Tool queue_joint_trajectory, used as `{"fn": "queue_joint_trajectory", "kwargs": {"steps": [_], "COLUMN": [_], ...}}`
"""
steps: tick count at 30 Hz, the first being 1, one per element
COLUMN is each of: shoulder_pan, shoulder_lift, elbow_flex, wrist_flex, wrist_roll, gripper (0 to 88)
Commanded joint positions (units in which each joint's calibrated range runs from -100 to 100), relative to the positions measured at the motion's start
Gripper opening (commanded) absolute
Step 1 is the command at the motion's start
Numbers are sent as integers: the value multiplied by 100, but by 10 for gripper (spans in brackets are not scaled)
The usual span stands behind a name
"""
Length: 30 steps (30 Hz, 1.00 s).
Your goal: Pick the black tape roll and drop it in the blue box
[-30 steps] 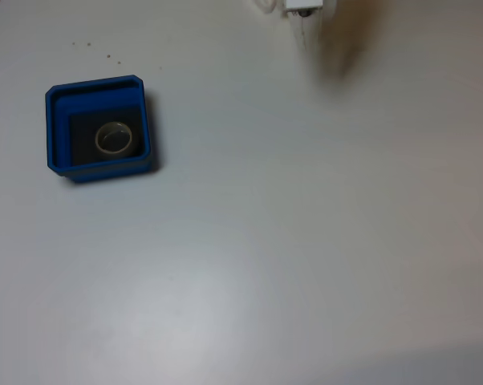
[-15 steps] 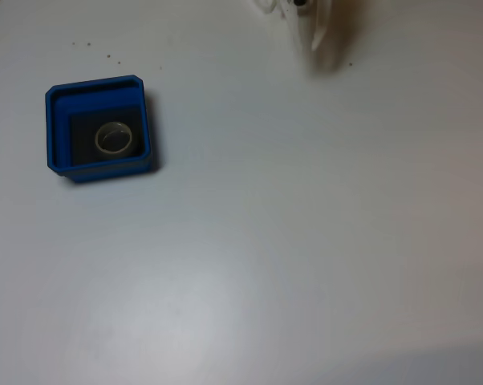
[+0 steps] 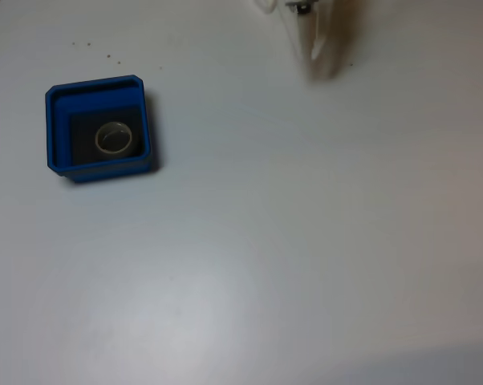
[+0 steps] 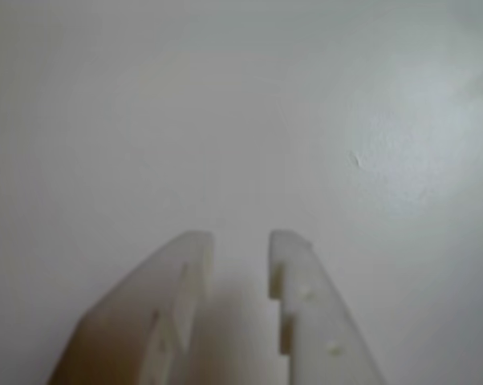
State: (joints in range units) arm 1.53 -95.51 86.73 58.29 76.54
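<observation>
Close to the wrist camera, the white two-finger plastic gripper has its fingers slightly spread with a narrow gap, holding nothing above the bare white table. Farther away in the fixed view, the small black tape roll with pale core lies flat inside the square blue plastic box, well apart from the gripper at the top edge

One blue box, one black tape roll, one table

Black tape roll inside the blue box, left on the table; gripper at the top edge, well apart.
</observation>
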Motion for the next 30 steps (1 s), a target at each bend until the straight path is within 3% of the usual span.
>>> {"fn": "queue_joint_trajectory", "kwargs": {"steps": [1, 5, 11, 24, 30], "shoulder_pan": [76, 76, 86, 86, 76], "shoulder_lift": [-348, -357, -357, -365, -365], "elbow_flex": [465, 1291, 1309, 1291, 1291], "wrist_flex": [-722, -1778, -2958, -4410, -4501], "wrist_roll": [471, 777, 795, 848, 988], "gripper": [6, 6, 6, 6, 6]}}
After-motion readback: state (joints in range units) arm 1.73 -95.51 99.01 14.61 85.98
